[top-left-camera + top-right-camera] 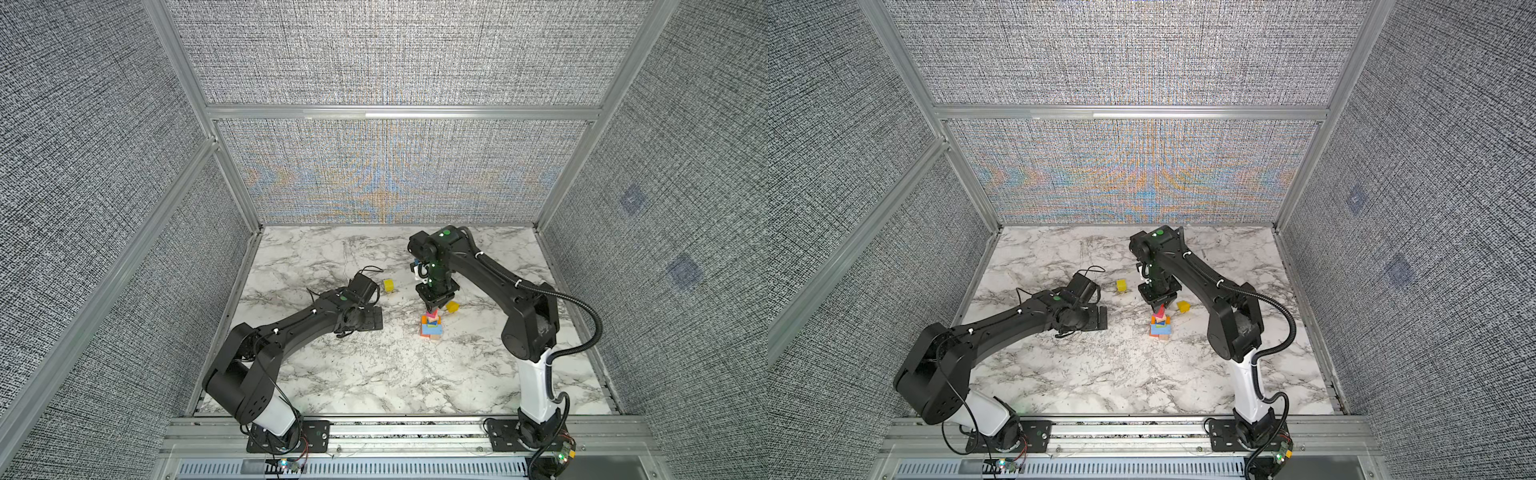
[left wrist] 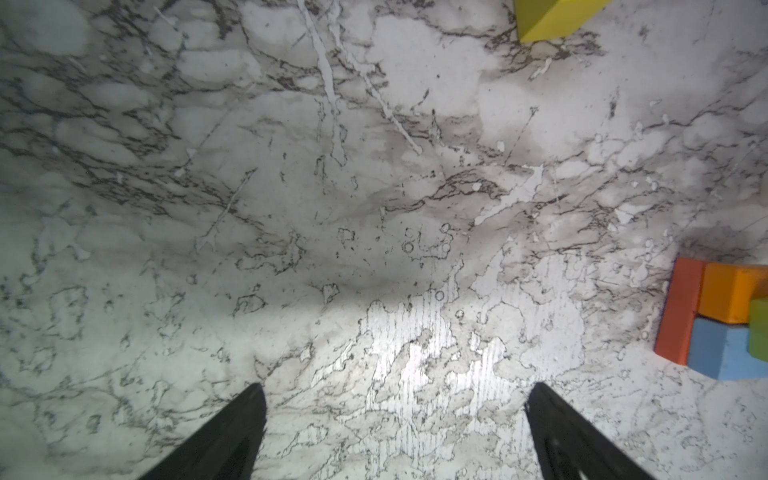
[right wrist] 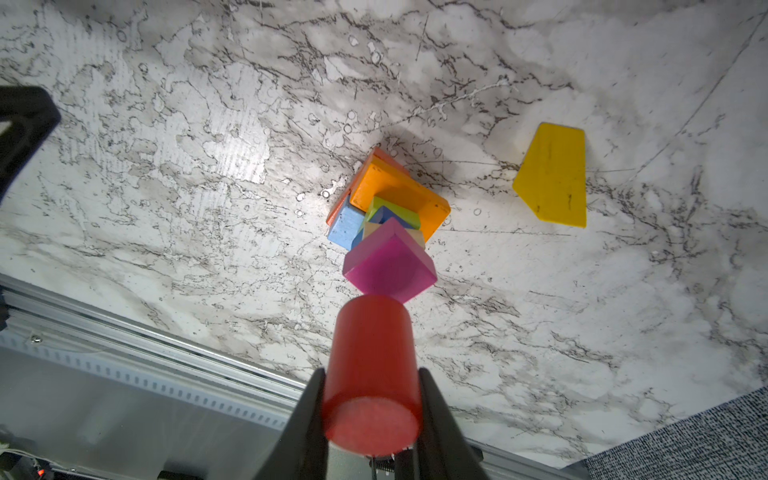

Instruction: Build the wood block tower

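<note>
Left gripper (image 2: 397,390) sits low over bare bench (image 1: 374,374), jaws wide apart, nothing between them. Yellow cube (image 1: 389,285) is loose on the bench, just beyond that gripper, toward the back and near the middle.

Tower (image 1: 432,326) stands right of centre, well apart from the left gripper. Layers from the bottom:
- orange-red slab (image 2: 681,307)
- orange brick (image 3: 399,187) and light blue block (image 3: 345,224) on the slab
- green piece (image 3: 399,212) and tan piece (image 3: 417,239) above those
- magenta cube (image 3: 388,266) on top, turned cornerwise to the layers below

Right gripper (image 3: 370,374) points straight down over the tower. Its jaws are clamped on a red cylinder (image 3: 370,353), held upright with its lower end directly over the magenta cube. Contact or gap, can't tell.

Yellow wedge (image 1: 452,307) lies flat on the bench just right of the tower, not touching it.
</note>
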Robot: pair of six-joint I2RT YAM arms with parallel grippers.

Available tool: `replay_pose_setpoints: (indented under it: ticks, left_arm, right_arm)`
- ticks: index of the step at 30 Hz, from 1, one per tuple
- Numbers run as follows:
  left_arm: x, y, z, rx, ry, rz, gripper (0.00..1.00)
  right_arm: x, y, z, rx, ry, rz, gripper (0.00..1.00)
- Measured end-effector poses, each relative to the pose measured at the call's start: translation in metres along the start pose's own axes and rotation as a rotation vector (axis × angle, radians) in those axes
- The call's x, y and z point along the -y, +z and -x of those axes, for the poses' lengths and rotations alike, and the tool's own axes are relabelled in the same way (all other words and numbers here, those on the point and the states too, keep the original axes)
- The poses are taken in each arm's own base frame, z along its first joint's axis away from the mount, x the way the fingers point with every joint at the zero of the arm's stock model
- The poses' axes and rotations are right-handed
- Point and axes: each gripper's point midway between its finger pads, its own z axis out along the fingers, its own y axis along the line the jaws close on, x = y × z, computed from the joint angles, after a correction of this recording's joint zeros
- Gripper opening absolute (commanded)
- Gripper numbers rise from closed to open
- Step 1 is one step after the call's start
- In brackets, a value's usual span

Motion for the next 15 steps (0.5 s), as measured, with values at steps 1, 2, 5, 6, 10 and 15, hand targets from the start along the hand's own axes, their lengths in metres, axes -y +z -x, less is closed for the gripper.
replay_pose_setpoints:
  ticks: [1, 2, 5, 6, 10, 15]
  left_arm:
    - [0.0001, 0.0001, 0.0000, -0.001, 0.000, 0.000, 0.99]
    - [0.0003, 0.0001, 0.0002, 0.000, 0.000, -0.001, 0.99]
    - [0.0013, -0.0002, 0.0012, 0.001, -0.001, -0.004, 0.99]
    - [0.0014, -0.0002, 0.0013, 0.001, -0.001, -0.004, 0.99]
    - [0.0013, -0.0002, 0.0011, 0.001, -0.001, -0.003, 0.99]
    - [0.0014, 0.0007, 0.0011, -0.001, 0.000, -0.002, 0.99]
  right_arm:
    - [0.0001, 0.0000, 0.0000, 0.000, 0.000, 0.000, 0.01]
    - [0.0007, 0.0000, 0.0003, 0.001, 0.002, 0.001, 0.01]
    - [0.0033, -0.0002, 0.0015, 0.005, 0.010, 0.005, 0.01]
    - [0.0033, -0.0002, 0.0017, 0.005, 0.011, 0.005, 0.01]
    - [0.0053, -0.0003, 0.0025, 0.007, 0.017, 0.008, 0.01]
    - [0.0042, 0.0005, 0.0044, 0.012, 0.017, 0.015, 0.01]
